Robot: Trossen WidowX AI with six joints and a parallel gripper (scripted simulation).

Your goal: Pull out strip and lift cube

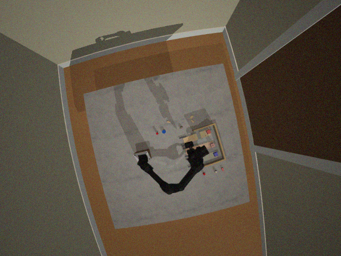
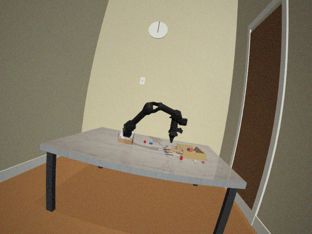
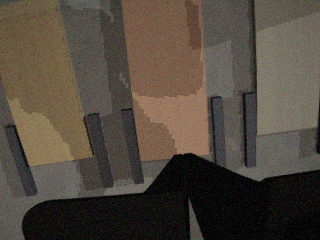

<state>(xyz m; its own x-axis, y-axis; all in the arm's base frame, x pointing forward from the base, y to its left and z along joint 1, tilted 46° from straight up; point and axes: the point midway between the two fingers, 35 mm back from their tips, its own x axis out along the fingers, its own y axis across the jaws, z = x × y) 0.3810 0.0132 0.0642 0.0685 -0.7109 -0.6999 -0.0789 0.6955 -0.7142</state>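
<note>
Lining up over the near end of the pink strip point(image 2: 177, 151) point(image 3: 167, 60), by our read; gripper point(image 1: 189, 151) point(image 2: 171, 141) point(image 3: 183, 163) closed on nothing, tips raised in the exterior view. Pink cube point(image 1: 212, 144) sits at the strip's far end inside the wooden frame point(image 1: 220, 140) point(image 2: 194, 155); we take it as the labelled one, though no label is readable from here.

Risks: closed tips pressed down too lightly could skate over the strip instead of dragging it; too hard could jam it. Off-line pull could bind on the dark rails point(image 3: 133, 145) beside it. Sideways drift could drag the yellow strip point(image 1: 191, 138) point(image 3: 45, 90), which has a gap, or the pale one point(image 3: 287, 80). A jerky pull could shake the cube off. We'd want slow, straight, then reopen for the cube.
</note>
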